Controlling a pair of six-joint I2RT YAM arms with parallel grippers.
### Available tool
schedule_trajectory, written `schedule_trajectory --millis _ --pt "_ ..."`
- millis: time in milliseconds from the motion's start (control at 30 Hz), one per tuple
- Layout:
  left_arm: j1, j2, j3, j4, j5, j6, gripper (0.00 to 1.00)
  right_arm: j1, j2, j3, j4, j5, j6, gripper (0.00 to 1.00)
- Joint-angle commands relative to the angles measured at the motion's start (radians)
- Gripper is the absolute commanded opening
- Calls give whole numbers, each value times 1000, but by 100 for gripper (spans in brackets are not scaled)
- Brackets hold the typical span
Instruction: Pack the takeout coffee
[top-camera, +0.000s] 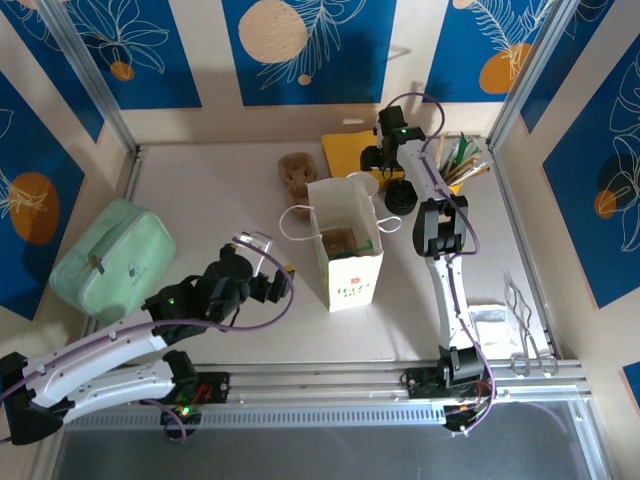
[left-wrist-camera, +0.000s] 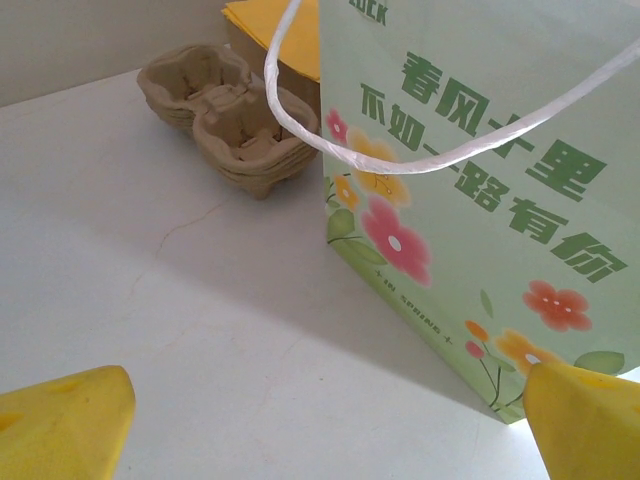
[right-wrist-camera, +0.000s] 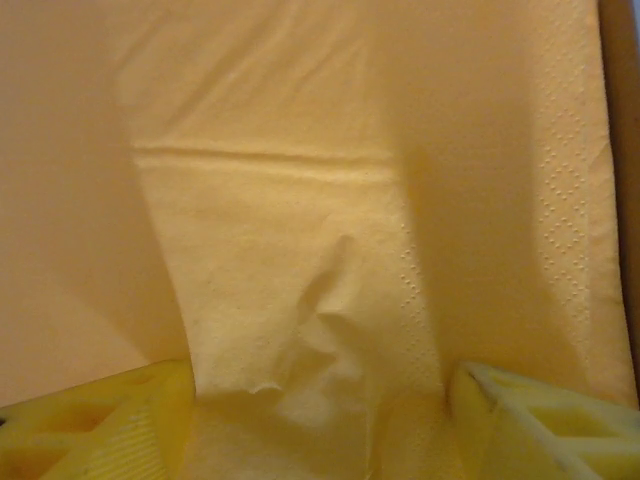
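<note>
Right tool (right-wrist-camera: 320, 378) gapes above yellow napkins (right-wrist-camera: 300, 200); takeout coffee (top-camera: 400, 197) nearby.

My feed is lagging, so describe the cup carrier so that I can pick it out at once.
Find the white paper bag standing mid-table. Just beyond its far left corner, beside the yellow napkins, lies the cup carrier: brown moulded cardboard with round wells, unlike the flat napkins.

The paper bag (left-wrist-camera: 480, 150) is carrying green Chinese characters on its side, slanting across the upper right of the left wrist view: 春风十里 on the upper line and 不如一路有你 beneath it. The letters "UCK" are showing at the top edge. Small print lower down is reading "SPRING".
</note>
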Motion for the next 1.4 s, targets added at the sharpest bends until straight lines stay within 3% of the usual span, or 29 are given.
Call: schedule_trajectory --millis 0,200,533,1100,1367 --pt "-1 -12 -10 2 -22 -9 100 0 48 36 -53 17 -7 68" --pt "-1 -13 -10 10 -19 -10 100 -10 58 46 -97 6 11 61" --pt "-1 -10 1 6 -19 -2 100 -17 44 41 -87 -55 24 31" --pt "0 4 14 5 -19 8 100 -37 -49 42 -47 -167 103 20" --pt "0 -11 7 1 -20 2 100 -50 -99 43 -41 -181 125 7"
